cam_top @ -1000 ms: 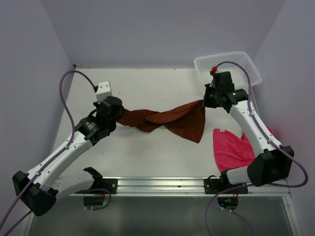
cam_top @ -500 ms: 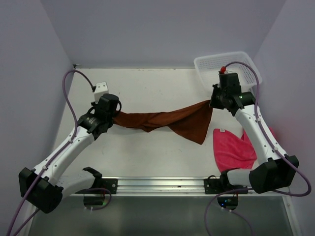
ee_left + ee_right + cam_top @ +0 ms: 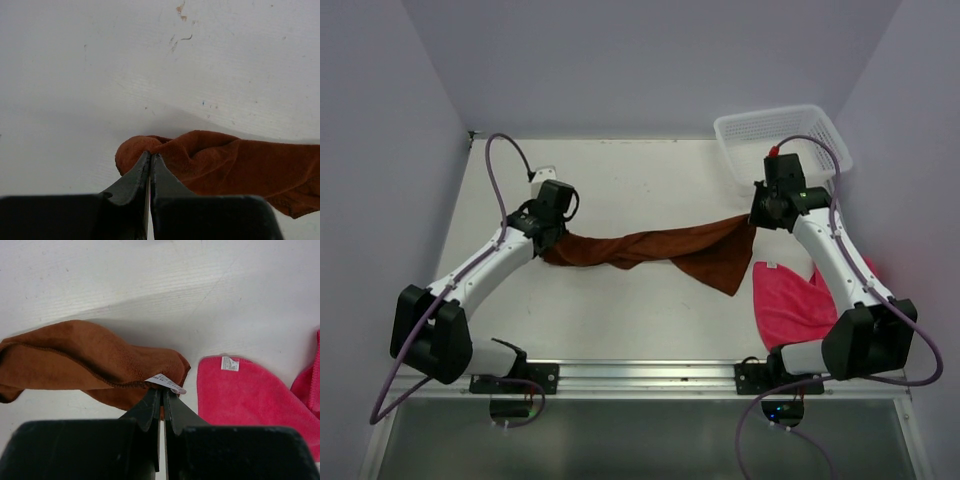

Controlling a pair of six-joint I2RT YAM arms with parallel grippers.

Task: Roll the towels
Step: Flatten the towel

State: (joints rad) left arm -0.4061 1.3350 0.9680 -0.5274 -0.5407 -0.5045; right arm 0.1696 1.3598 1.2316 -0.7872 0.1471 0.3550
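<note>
Rust-brown towel (image 3: 650, 250): stretching left to right across the middle of the worktop (image 3: 620, 180), twisted along its length, with one end at each pincer. Left pincer (image 3: 552, 238): pinching the towel's left end, its jaws pressing almost together with a bunched fold of cloth bulging just past the tips. Right pincer (image 3: 757, 217): gripping the right end in the same way, jaws nearly touching. A wider flap of the brown towel is hanging toward the near side, just left of the right pincer. Pink towel (image 3: 788, 305): lying flat on the worktop at the near right, apart from both pincers and close beside the brown flap. White mesh basket (image 3: 820, 125): sitting at the far right corner, behind the right pincer. The overhead view is giving the full span of the brown towel and both arms. The left wrist view is showing the closed jaws on the rounded cloth end and a shadow on the worktop beneath it. The right wrist view is showing a small white tag (image 3: 166, 383) of the brown towel right at the jaw tips, and a white label (image 3: 230, 363) at the pink towel's far left corner, neither of which is legible. The right arm is covering part of the pink towel from above, and the wrist view is cutting off its right side. Whether the brown towel's sagging middle is touching the worktop cannot be told.
</note>
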